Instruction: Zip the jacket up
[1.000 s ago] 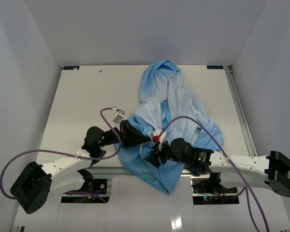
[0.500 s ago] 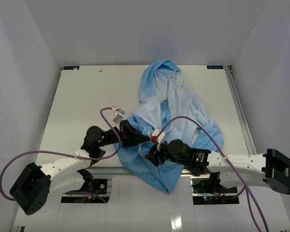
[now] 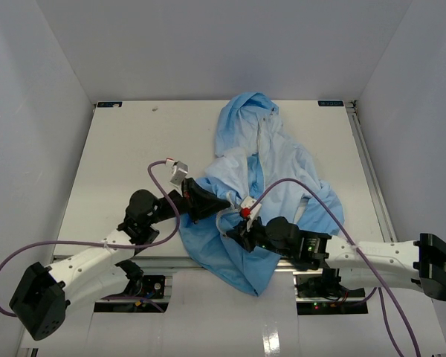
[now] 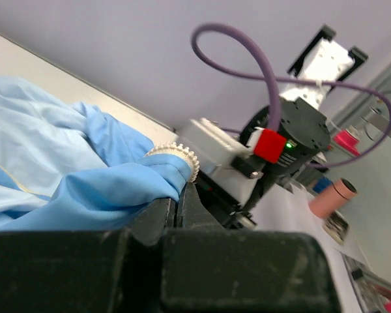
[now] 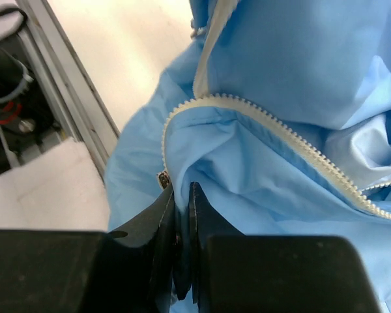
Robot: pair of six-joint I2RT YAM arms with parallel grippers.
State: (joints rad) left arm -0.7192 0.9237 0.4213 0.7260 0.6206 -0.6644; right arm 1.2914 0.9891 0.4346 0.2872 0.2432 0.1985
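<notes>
A white tabletop [image 3: 119, 163] sits inside pale walls, and the big light blue thin hooded jacket [image 3: 282, 171] lies crumpled, spreading away beyond both jaws. The left jaws are clamped on its edge by the pale zipper teeth [image 4: 176, 155]; the right jaws pinch a fold nearby. I reckon the thin fabric could slip or bunch, so the zipper ends never meet. No containers about.

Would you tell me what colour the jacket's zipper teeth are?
Cream zipper teeth, clearest in the right wrist view.

Blue jacket [image 3: 282, 172] on white table [image 3: 126, 149]
</notes>
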